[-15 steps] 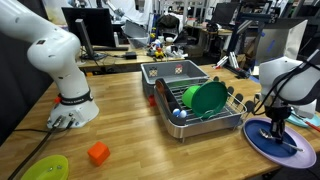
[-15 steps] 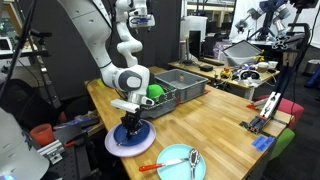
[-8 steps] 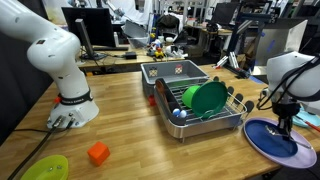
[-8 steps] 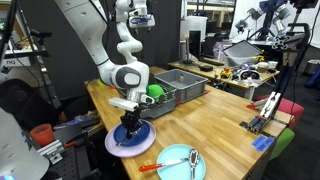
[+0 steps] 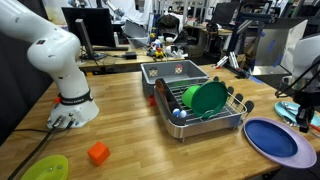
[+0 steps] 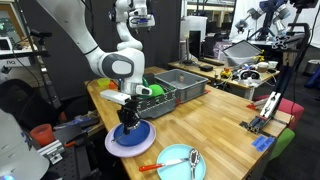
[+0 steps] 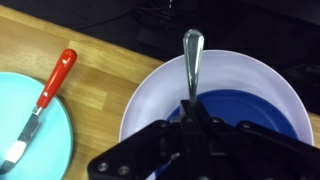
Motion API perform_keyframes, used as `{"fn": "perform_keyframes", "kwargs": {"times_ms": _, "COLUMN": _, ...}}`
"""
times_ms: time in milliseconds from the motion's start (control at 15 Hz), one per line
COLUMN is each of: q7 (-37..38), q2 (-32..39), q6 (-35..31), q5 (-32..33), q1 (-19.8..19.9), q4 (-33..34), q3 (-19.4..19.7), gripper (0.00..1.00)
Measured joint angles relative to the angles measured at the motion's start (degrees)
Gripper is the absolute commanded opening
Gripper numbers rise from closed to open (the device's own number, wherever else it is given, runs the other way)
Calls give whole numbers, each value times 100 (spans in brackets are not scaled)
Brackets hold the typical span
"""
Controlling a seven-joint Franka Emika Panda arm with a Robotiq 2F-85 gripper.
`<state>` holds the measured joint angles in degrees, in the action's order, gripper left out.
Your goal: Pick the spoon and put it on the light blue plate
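The tool (image 7: 190,118) was closed on the handle of the spoon (image 7: 191,55), whose handle end stuck out ahead of the jaws, over the darker violet-blue plate (image 7: 255,85). Held by so slim a handle, the spoon could swivel or slip in the carry. Letting go here would put it on the wrong plate. The light blue plate (image 7: 45,140) lay nearby on the bench (image 7: 100,45), a red-handled utensil (image 7: 55,80) resting across its rim; a careless drop might strike that and skid off.

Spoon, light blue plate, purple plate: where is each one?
spoon (image 7: 192,48), wrist view, its top end
light blue plate (image 7: 50,142), wrist view, bare face
purple plate (image 5: 272,142), an exterior view, bare middle
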<state>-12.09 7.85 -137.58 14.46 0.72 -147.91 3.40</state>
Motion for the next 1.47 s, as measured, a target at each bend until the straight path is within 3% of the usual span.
{"fn": "perform_keyframes", "kwargs": {"times_ms": 467, "q7": 26, "q2": -415, "q6": 8, "q5": -404, "q1": 530, "q4": -166, "q3": 444, "gripper": 5}}
{"fn": "perform_keyframes", "kwargs": {"times_ms": 1067, "q7": 92, "q2": -467, "q6": 8, "q5": -474, "q1": 518, "q4": -203, "q3": 436, "gripper": 1}}
{"fn": "perform_keyframes", "kwargs": {"times_ms": 1467, "q7": 84, "q2": 19, "q6": 96, "q5": -2008, "q1": 804, "q4": 556, "q3": 583, "gripper": 1}}
